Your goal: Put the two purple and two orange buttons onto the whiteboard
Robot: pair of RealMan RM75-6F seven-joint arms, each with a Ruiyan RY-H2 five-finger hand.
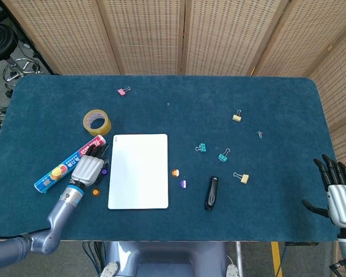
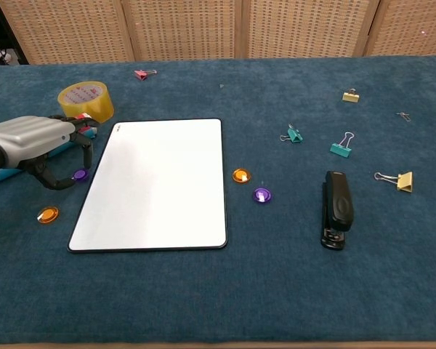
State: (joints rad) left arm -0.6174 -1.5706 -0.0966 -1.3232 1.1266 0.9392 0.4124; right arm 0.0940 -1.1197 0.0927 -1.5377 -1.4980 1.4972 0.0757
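Buttons: we count four, none on the whiteboard [image 2: 156, 182] yet.
Left hand: our left hand [image 2: 36, 142] hangs low over the cloth, fingers curled down around the purple button [image 2: 80, 174]; we cannot tell whether they already pinch it or only cage it.
Near the left hand: the purple button sits right under our fingertips [image 2: 86, 149], between them and the whiteboard's edge; an orange button [image 2: 48, 214] lies just behind the hand, toward our own body.
Far from the left hand: a second orange button [image 2: 240, 175] and a second purple button [image 2: 261, 195] lie together across the whiteboard, on the side away from this hand.
Right hand: our right hand [image 1: 337, 193] waits at the table's near corner, fingers spread and holding nothing, well apart from every button.
Handling: we judge the buttons light, stiff and glossy, so likely slippery, and flat enough to be hard to lift off the soft cloth.
Where to hold: we would pinch across the rim, thumb against a finger, since the face offers nothing to grip.
Risk: a loose pinch may flick the button away.
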